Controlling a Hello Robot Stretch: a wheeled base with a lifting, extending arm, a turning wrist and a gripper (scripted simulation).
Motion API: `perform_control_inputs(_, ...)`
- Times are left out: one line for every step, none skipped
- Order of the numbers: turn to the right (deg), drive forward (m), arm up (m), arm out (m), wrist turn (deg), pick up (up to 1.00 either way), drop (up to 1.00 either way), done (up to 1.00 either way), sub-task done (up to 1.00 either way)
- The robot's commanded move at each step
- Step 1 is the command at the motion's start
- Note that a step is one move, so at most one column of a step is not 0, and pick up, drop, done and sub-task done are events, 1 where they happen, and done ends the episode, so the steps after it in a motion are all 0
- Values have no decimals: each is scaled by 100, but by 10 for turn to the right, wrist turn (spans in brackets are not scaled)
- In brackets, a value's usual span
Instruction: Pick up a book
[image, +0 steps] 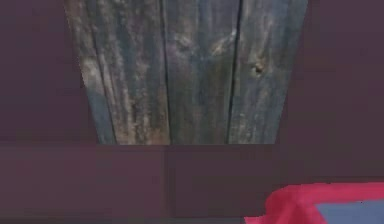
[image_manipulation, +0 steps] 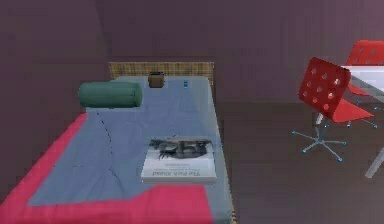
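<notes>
Frankly, how my fingers stand I cannot tell. In the arm side view a flat grey-covered book lies on the blue bed with red edging, near the bed's right side. A teal bolster pillow lies by the woven headboard, where a small dark thing is too small to name. A red swivel chair stands well apart. The forward view adds weathered wooden planks, with the bed's red corner cut off at its lower right.

Dark purple walls, weathered wooden boards, blue-and-red bed, red swivel chair
</notes>
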Motion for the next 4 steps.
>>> perform_control_inputs(0,0,50,0,0,0,0,0,0)
perform_control_inputs(0,0,12,0,0,0,0,0,0)
perform_control_inputs(0,0,0,46,0,0,0,0,0)
perform_control_inputs(0,0,0,0,450,0,0,0,0)
